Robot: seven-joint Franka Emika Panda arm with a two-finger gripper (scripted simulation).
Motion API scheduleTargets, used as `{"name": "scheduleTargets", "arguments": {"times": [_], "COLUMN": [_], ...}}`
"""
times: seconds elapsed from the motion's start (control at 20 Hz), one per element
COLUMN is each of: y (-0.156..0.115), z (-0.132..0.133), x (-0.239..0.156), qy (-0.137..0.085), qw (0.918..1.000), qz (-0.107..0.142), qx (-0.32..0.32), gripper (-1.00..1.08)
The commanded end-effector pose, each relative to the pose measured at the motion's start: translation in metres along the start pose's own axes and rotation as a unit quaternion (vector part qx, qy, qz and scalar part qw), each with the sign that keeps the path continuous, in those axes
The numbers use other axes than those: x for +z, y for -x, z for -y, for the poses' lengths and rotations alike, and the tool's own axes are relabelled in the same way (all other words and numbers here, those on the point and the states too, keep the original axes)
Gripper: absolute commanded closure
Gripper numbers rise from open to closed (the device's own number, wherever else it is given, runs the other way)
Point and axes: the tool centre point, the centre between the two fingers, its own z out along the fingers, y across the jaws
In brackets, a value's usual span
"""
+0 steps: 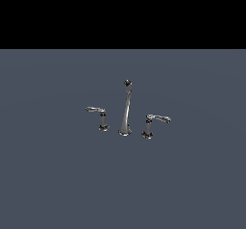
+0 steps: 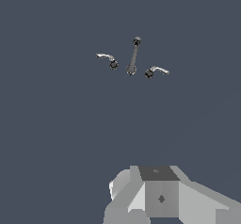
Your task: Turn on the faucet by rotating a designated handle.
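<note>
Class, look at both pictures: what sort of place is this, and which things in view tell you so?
Most likely a bare simulated test scene, not a real bathroom. A small chrome faucet with two lever handles, one being the handle to turn, stands alone on a flat grey-blue floor, with a plain black background behind.

You see a flat slate-blue floor [image 1: 53, 184] filling the lower part of the exterior view. It is uniform in colour, with no seams, markings or texture. Above it you see a plain black band [image 1: 123, 11]; the two meet along a straight horizontal edge across the full width. In the wrist view the same slate-blue surface fills the background from edge to edge.
</note>
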Motion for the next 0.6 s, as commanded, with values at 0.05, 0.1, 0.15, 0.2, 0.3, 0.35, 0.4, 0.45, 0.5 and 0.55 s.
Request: {"name": "scheduleTargets", "arguments": {"times": [0.05, 0.1, 0.15, 0.2, 0.3, 0.35, 0.4, 0.45, 0.5, 0.55], "y": [0.0, 0.0, -0.001, -0.002, -0.004, -0.005, -0.007, -0.008, -0.01, -0.013], "z": [0.0, 0.0, 0.0, 0.001, 0.001, 0.002, 0.002, 0.003, 0.003, 0.004], "x": [0.0, 0.001, 0.001, 0.002, 0.006, 0.008, 0.01, 0.013, 0.015, 0.019], "qy": [0.0, 0.0, 0.0, 0.0, 0.0, 0.0, 0.001, 0.001, 0.001, 0.001], "qw": [1.0, 1.0, 1.0, 1.0, 0.9999, 0.9999, 0.9998, 0.9996, 0.9994, 0.9991], "qz": [0.0, 0.0, 0.0, 0.0, 0.0, 0.0, 0.0, 0.0, 0.0, 0.0], "qx": [0.0, 0.001, 0.003, 0.005, 0.012, 0.017, 0.022, 0.028, 0.034, 0.042], "gripper": [1.08, 1.08, 1.08, 1.08, 1.08, 1.08, 1.08, 1.08, 1.08, 1.08]}}
